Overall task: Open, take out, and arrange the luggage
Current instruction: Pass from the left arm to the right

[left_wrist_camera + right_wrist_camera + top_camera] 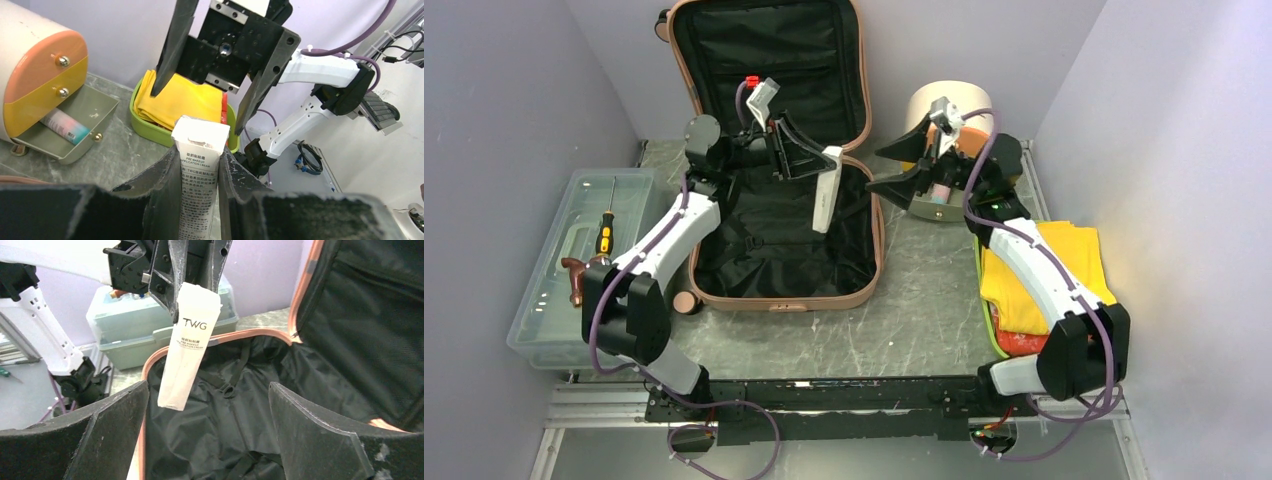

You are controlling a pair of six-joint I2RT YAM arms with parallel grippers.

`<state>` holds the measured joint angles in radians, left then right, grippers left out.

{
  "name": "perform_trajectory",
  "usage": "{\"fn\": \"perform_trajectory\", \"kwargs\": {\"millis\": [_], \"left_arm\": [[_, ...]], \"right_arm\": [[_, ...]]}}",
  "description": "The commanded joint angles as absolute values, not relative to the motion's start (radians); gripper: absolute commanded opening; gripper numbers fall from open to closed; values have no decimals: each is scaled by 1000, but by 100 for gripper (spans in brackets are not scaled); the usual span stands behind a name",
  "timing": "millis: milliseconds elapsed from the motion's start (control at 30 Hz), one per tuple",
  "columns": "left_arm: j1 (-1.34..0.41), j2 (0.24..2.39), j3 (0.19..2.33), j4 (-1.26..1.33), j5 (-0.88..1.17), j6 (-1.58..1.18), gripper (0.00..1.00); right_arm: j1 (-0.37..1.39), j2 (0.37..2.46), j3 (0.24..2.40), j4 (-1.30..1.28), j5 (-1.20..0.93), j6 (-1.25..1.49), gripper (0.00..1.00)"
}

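At the left edge of the grey, stone-look table [924, 300] sat a clear plastic bin [554, 290] with a screwdriver [606, 232] on its lid. At the right edge, a lime-green tray [984, 310] held soft yellow cloth [1044, 280]. Between them, toward the back edge, the luggage [774, 240] lay open. It had a hard pink shell with round corners and black cloth inside, and its lid stood up at the back. Above it the left tool [200, 170] was clenched on a long white box [826, 195]. The right tool [892, 166] had its fingers spread wide and held nothing. It was just beside a little round-topped drawer chest [964, 100] near the back right corner.
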<state>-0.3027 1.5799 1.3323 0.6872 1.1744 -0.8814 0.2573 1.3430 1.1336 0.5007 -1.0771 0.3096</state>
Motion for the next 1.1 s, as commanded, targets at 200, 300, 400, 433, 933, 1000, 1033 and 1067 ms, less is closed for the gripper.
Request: {"fn": "perform_trajectory", "kwargs": {"millis": [200,300,400,433,933,1000,1033,1067], "left_arm": [[-311,1527,1262,831,1141,-962,19],[-314,1531,1256,857,1136,-973,20],[-318,1535,1251,881,1136,-989,20],[-320,1536,1251,890,1137,-994,20],[-333,1522,1227,842,1152,-936,21],[-333,1522,1230,835,1154,-928,23],[-333,1523,1232,836,1154,-929,26],[-333,1522,1230,839,1153,-929,28]], "right_arm": [[428,1426,1285,286,-1015,182,89],[445,1448,1305,270,-1001,178,88],[452,1472,1322,253,-991,172,86],[455,1477,1325,250,-989,172,85],[467,1527,1386,286,-1069,237,67],[475,1522,1376,295,-1074,233,66],[479,1519,1376,279,-1069,216,63],[483,1518,1378,260,-1068,194,56]]}}
